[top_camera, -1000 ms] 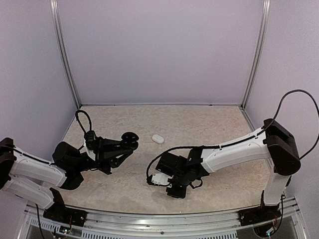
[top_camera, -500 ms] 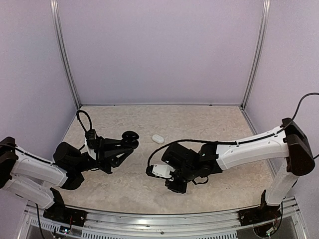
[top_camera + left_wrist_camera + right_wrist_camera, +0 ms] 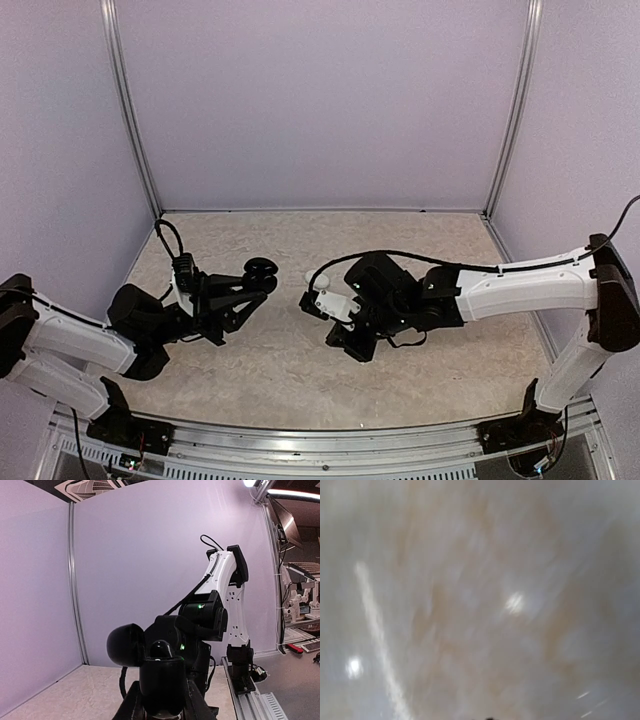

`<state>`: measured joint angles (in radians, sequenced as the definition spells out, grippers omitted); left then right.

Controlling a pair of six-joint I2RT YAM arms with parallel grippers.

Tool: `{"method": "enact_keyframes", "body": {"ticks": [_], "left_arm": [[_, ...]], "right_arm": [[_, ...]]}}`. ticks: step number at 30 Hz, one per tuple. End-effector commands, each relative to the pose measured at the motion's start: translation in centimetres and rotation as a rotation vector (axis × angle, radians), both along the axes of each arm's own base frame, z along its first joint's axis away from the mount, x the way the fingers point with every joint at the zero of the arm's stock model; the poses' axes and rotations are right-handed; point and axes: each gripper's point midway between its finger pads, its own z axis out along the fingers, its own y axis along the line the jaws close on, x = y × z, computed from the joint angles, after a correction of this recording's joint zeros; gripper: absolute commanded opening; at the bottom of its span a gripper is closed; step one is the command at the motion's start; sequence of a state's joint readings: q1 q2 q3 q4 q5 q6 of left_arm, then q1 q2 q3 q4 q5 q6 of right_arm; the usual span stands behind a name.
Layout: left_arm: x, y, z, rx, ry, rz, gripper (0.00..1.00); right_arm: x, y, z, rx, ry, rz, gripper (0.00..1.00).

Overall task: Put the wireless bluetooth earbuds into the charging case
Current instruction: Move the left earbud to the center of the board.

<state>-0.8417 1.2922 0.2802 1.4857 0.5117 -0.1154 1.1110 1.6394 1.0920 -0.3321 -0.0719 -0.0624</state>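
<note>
Top view: left end effector (image 3: pixel 256 287) clenched on black round disc (image 3: pixel 263 270), held above tabletop (image 3: pixel 250 385). Right end effector (image 3: pixel 308 303) clenched, low over tabletop, well in front of white oval object (image 3: pixel 310 277). Object partly hidden behind it.

Left wrist view: fingers (image 3: pixel 133 707) pinch the disc.

Right wrist view: blurred tabletop only. Cannot tell if anything is held.

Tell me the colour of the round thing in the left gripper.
The round disc is black; the top external view shows it best.
</note>
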Motion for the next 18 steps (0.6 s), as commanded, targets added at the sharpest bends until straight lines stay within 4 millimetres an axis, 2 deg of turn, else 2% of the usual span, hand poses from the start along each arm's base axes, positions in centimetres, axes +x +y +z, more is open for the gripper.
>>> {"method": "enact_keyframes", "body": {"ticks": [1,9,18], "left_arm": [[0.6,0.5,1.1,-0.01,-0.009,0.044,0.07],[1.0,0.6,0.8,0.009,0.017,0.06,0.07],[1.3,0.7,0.2,0.018,0.023,0.056,0.07]], "right_arm": [[-2.8,-2.3,-4.2,-0.204,0.178,0.0,0.02],[-4.3,-6.1,-6.8,-0.459,0.267,-0.1,0.03],[-6.7,-7.3,-8.7,-0.615,0.34,-0.074,0.06]]}}
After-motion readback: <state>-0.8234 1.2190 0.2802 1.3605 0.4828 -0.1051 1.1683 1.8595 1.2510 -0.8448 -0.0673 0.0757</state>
